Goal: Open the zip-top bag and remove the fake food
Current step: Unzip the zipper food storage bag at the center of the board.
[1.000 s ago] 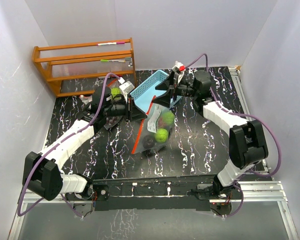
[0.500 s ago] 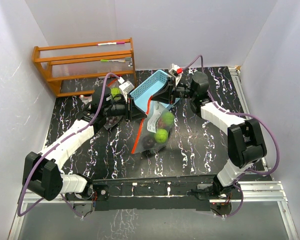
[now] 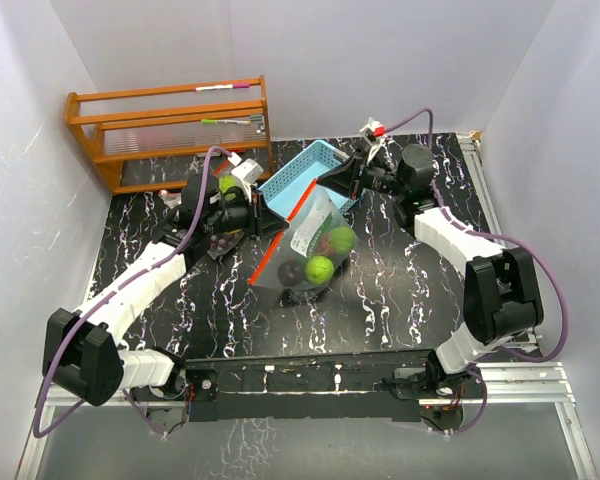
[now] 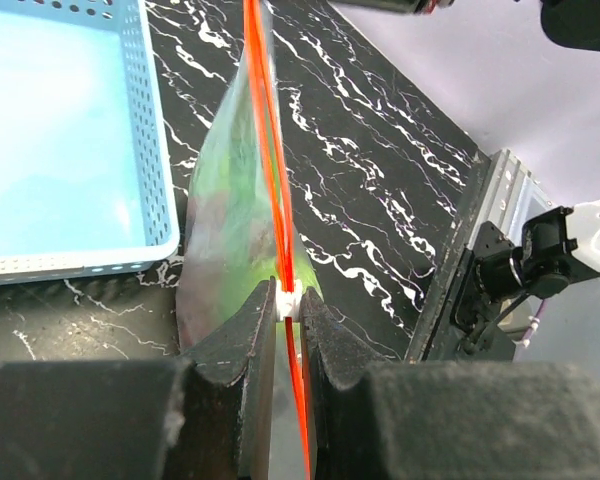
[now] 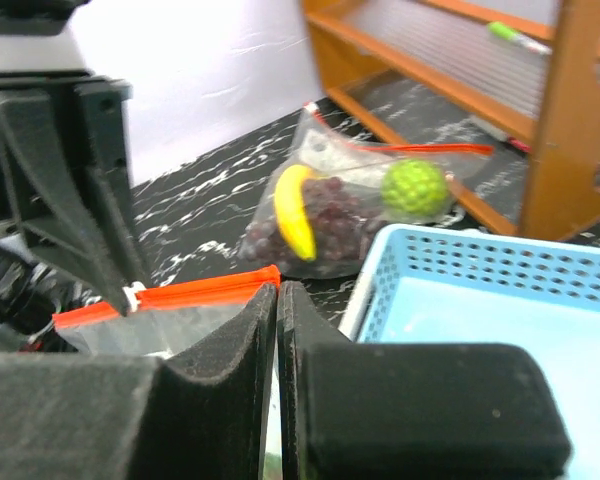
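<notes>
Red zip strip runs taut btw both grippers. Left gripper is clamped tight on the white slider. Right gripper is pinched closed on the strip's other end, no gap visible. The zip-top bag hangs btw them, just beside the light-blue basket, w/ the fake food inside, low down: lime-green balls and a dark piece. Zip looks shut.

Risks, as we judge them:
- An off-axis pull pops the slider out of the left jaws.
- The right pinch slips on slick film and the bag drops.
- Once open, the tilted bag spills food onto the table.
</notes>
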Controlling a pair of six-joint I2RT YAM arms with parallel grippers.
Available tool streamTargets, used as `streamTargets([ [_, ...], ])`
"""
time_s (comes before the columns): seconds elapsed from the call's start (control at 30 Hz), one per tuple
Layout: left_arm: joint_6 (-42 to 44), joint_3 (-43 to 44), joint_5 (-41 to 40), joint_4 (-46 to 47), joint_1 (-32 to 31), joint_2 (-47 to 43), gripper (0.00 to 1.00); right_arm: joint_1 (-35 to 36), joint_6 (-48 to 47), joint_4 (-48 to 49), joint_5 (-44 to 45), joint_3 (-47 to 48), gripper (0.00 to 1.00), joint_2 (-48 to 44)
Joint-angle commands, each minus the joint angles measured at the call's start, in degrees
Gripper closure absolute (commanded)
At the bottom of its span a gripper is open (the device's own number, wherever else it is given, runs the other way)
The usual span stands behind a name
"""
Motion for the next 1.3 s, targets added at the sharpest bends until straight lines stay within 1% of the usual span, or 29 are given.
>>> streamTargets([
  [0.0,0.2,-1.6,-2.3,-1.9,0.0,-4.3,0.93,-3.6,1.2,2.5,12.8,-0.8,0.92,-4.7],
  [0.17,0.0,-2.0,-1.3,-2.7,0.1,-4.9,0.93,-6.5,1.5,2.1,16.6,-1.0,0.92,-5.3],
  [0.2,0.1,-2.1,-1.3,-3.1,0.1,-5.2,0.94,-7.2,1.9,2.1,16.5,-0.9,0.92,-5.3],
  [0.3,0.4,-3.0,-2.1,-3.7,0.1,-6.1,1.00,-7.6,1.9,1.0,12.5,0.7,0.91,-4.4],
  [0.33,0.5,-3.1,-2.5,-3.6,0.1,-6.5,1.00,-6.9,2.1,0.9,11.3,0.9,0.79,-4.1],
  [0.4,0.4,-3.4,-2.1,-2.8,0.1,-6.3,1.00,-4.1,1.7,1.2,11.5,0.6,0.39,-3.9],
  [0.43,0.2,-3.3,-1.6,-2.4,0.1,-5.9,1.00,-2.5,0.9,1.1,12.3,0.6,0.21,-3.8],
  [0.47,0.2,-3.1,-0.5,-1.9,0.1,-5.4,1.00,-0.3,0.7,1.7,12.5,0.5,0.05,-3.6],
  [0.5,-0.1,-3.0,0.5,-1.3,0.1,-4.8,1.00,0.9,1.2,3.2,12.1,0.5,0.02,-3.1],
  [0.6,-0.6,-2.9,2.1,-0.2,0.1,-3.8,1.00,3.3,5.2,9.5,9.4,1.5,0.02,-0.7],
  [0.77,-0.5,-2.9,2.1,0.0,0.1,-4.3,1.00,5.2,5.6,9.8,7.8,4.6,0.02,4.5],
  [0.93,-0.3,-2.8,1.3,-0.4,0.1,-5.1,1.00,5.8,5.9,11.2,5.1,2.5,0.02,5.9],
  [1.0,-0.3,-2.7,1.1,-0.3,0.1,-5.1,1.00,5.9,6.0,12.2,4.0,1.2,0.09,5.4],
  [1.03,-0.4,-2.8,1.1,-0.2,0.1,-5.0,1.00,6.0,6.0,12.3,3.3,0.8,0.18,5.3],
  [1.07,-0.4,-2.9,1.2,-0.1,0.1,-4.9,1.00,6.0,6.1,12.5,2.5,0.6,0.31,5.1],
  [1.13,-0.5,-2.9,1.2,0.1,0.1,-4.5,1.00,6.0,6.9,13.5,1.7,0.1,0.67,4.8],
  [1.17,-0.6,-2.9,1.1,0.1,0.1,-4.3,1.00,6.0,7.6,14.4,1.3,-0.1,0.81,4.6],
  [1.2,-0.6,-2.9,1.1,0.1,0.1,-4.2,1.00,6.0,8.3,15.1,0.8,-0.2,0.91,4.5],
  [1.27,-0.7,-3.0,0.8,0.2,0.1,-4.3,1.00,6.0,9.7,16.2,0.3,0.0,0.92,4.5],
])
